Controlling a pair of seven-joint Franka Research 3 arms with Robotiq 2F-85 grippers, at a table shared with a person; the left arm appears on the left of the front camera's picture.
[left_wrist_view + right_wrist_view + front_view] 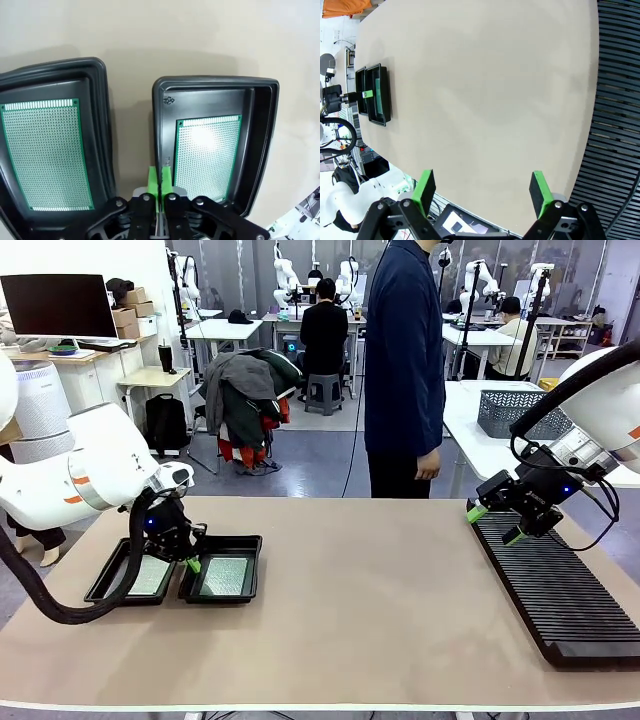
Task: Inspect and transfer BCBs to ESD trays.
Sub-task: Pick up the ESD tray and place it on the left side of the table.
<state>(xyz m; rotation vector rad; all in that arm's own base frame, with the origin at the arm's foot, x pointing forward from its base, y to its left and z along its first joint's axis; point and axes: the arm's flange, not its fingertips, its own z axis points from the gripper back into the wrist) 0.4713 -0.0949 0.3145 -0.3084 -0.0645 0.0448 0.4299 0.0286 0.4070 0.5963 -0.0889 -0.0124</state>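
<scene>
Two black ESD trays lie side by side at the table's left: the left tray and the right tray. Each holds a pale green BCB flat on its floor, one in the left tray and one in the right. In the left wrist view the trays and their BCBs lie below the camera. My left gripper is shut with nothing held, its pads pressed together over the left rim of the right tray. My right gripper hangs open over the far end of the rack.
A long black ribbed slotted rack lies along the table's right side. A person in dark blue stands at the far edge. A grey mesh basket sits on the table behind.
</scene>
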